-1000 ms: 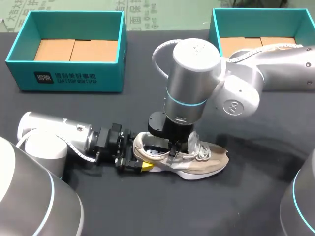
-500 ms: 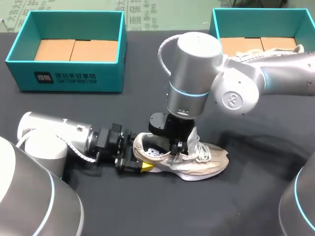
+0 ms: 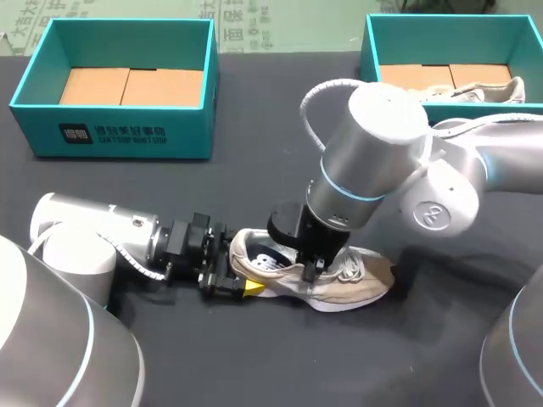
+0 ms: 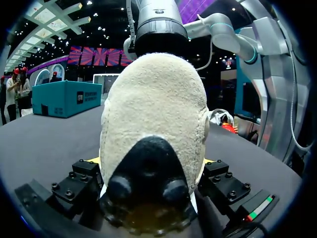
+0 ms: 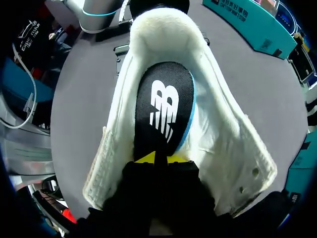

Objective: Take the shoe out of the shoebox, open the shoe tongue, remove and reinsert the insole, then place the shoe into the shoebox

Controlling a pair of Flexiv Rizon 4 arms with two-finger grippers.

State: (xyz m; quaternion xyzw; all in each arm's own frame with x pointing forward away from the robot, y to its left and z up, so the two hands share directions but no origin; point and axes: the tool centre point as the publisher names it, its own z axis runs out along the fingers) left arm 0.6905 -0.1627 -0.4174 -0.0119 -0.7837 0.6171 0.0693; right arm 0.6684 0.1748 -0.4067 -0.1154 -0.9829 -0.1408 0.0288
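Dark desk [image 3: 254, 170] | shoe [image 3: 356, 288] heel is clamped by left gripper [image 3: 242, 275] | right gripper [image 5: 158, 158] closed narrow over insole [image 5: 163, 106] | insole judged floppy, best pinched at edge

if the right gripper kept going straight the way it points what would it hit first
The black insole with the white logo inside the beige and white sneaker. The right gripper points down into its opening, seemingly almost touching.

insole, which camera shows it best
The right wrist view: it looks straight into the shoe at the black insole. The head view catches only a sliver at the heel opening; the left wrist view shows just the heel's outside.
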